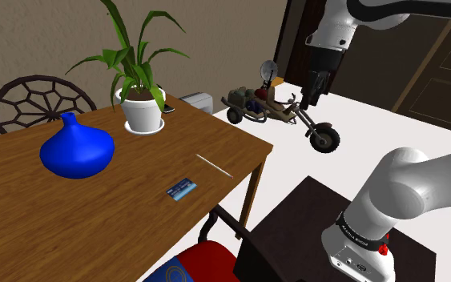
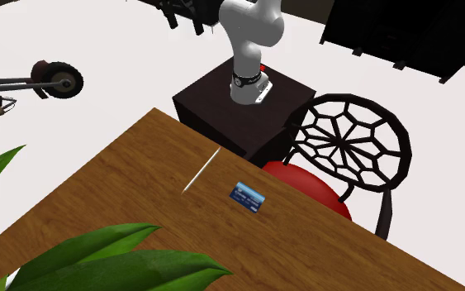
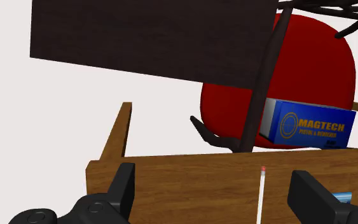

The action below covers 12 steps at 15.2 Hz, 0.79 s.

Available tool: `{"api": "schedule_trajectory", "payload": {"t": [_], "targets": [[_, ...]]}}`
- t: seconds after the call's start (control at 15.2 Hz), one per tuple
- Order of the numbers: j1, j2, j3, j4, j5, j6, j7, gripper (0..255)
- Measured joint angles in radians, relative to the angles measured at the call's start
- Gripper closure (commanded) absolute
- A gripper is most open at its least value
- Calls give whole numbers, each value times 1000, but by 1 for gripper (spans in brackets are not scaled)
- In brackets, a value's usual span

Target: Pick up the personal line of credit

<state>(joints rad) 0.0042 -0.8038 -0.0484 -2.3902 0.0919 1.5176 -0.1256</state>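
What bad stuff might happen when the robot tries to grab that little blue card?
The card lies flat on the table, so the open gripper may scrape the wood or slip off it. The thin white stick lies close by and might get bumped or pinched instead. The card also sits near the table's edge by the red chair, so a nudge might push it off.

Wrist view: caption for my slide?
Open gripper facing the wooden table, thin white stick and blue card ahead.

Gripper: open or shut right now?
Open. The gripper shows both black fingers wide apart in the wrist view, clasping nothing.
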Motion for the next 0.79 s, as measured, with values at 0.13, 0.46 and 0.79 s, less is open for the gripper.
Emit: {"api": "schedule_trajectory", "payload": {"t": [0.13, 0.46, 0.79], "targets": [[-2, -4, 9, -11, 11, 3, 21, 0], [-14, 2, 110, -75, 134, 42, 245, 0], [-22, 43, 220, -127, 277, 120, 479, 0]]}}
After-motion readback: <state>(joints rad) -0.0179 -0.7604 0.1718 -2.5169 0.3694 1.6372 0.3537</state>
